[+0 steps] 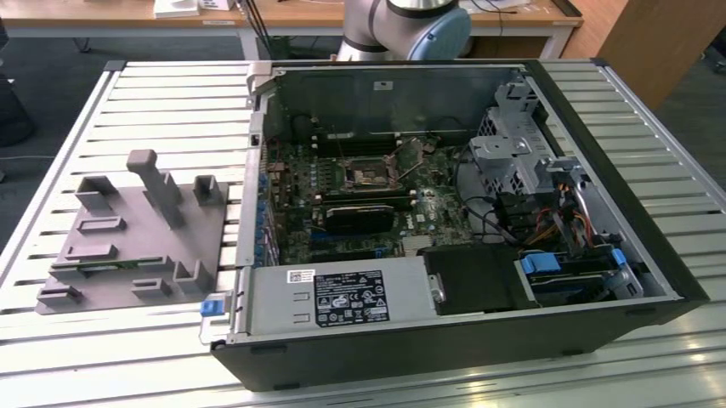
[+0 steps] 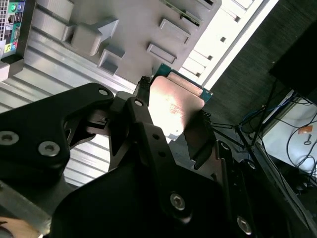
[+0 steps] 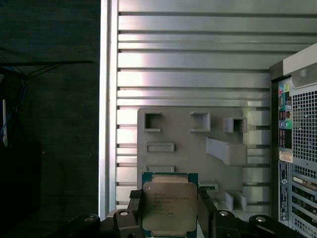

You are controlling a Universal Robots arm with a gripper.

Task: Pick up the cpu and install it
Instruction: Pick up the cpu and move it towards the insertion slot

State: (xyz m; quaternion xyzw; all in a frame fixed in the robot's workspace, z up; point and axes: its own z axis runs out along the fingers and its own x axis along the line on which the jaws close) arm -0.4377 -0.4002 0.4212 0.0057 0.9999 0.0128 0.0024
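- Black gripper (image 2: pixel 174 101) linkages, matte metal with bolted joints, are seen closest in the second wrist view; the two fingers (image 2: pixel 143 91) are clamped on opposite edges of the cpu (image 2: pixel 176 106).
- Held this way, the cpu is seen in both wrist views as a flat square chip with a smooth, silvery metal top and a thin green rim. It is outside the computer case (image 1: pixel 454 344) and is viewed against the grey fixture (image 1: pixel 119 246) and the table (image 1: pixel 170 93).
- An open, dark, box-shaped computer case is laid on its side on the table, with its interior exposed.
- Inside it, a green motherboard (image 1: pixel 431 208) is mounted, and a dark square socket (image 1: pixel 372 176) with a metal frame is set near the middle of the board.
- A grey sheet-metal power supply (image 1: pixel 335 297) with a printed label is fitted along the near wall in the exterior view.
- A perforated metal drive cage (image 1: pixel 505 149), loose cables (image 1: pixel 556 225) and blue plastic latches (image 1: pixel 542 262) are housed at the exterior view's right.
- On the exterior view's left, the fixture is made of dull grey plastic, with upright posts and rectangular recesses; a narrow green strip (image 1: pixel 108 266) is lodged in one slot.
- Ribbed, shiny aluminium slats make up the table.
- Part of the pale grey robot arm (image 1: pixel 414 25) is seen behind the case.
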